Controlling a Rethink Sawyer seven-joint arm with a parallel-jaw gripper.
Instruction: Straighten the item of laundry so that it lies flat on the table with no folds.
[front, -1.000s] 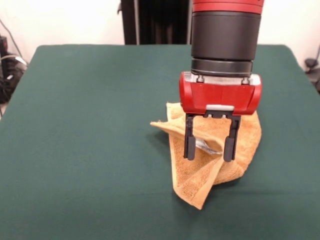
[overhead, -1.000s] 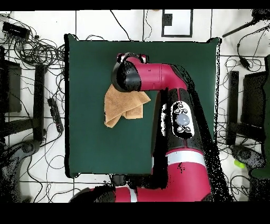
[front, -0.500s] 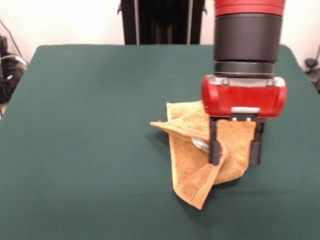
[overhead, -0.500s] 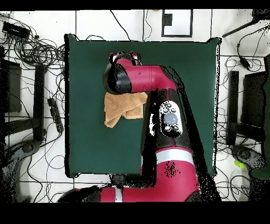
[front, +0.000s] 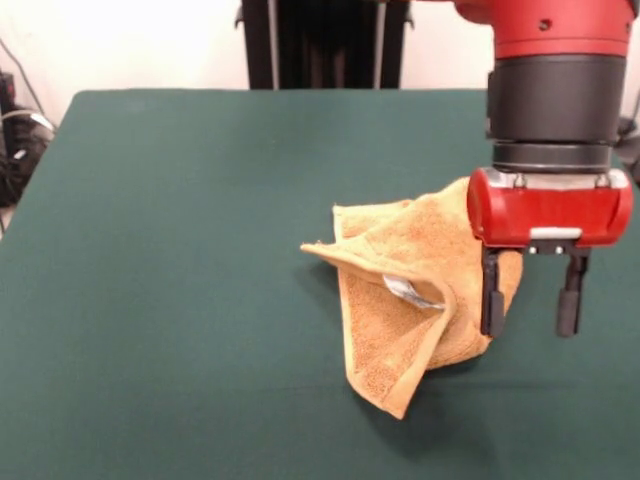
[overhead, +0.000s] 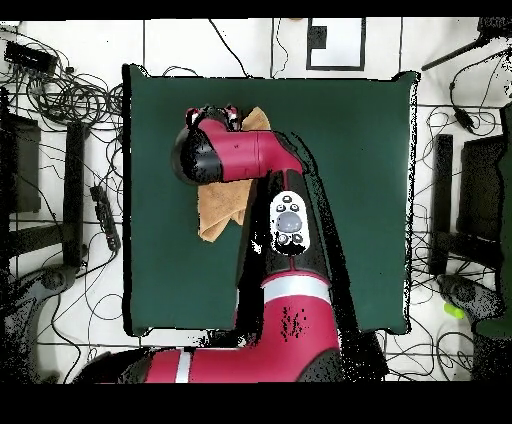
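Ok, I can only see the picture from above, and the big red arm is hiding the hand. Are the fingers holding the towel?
Observer: No. From the front, the fingers are open and there is nothing between them.
Operator: Where are they, then?
Observer: At one side edge of the towel. One finger is in front of the cloth and the other is over the bare table.
Operator: Is the towel flat under the arm?
Observer: No. It is bunched up, with a flap folded over and a small pale tag peeking out of the fold.
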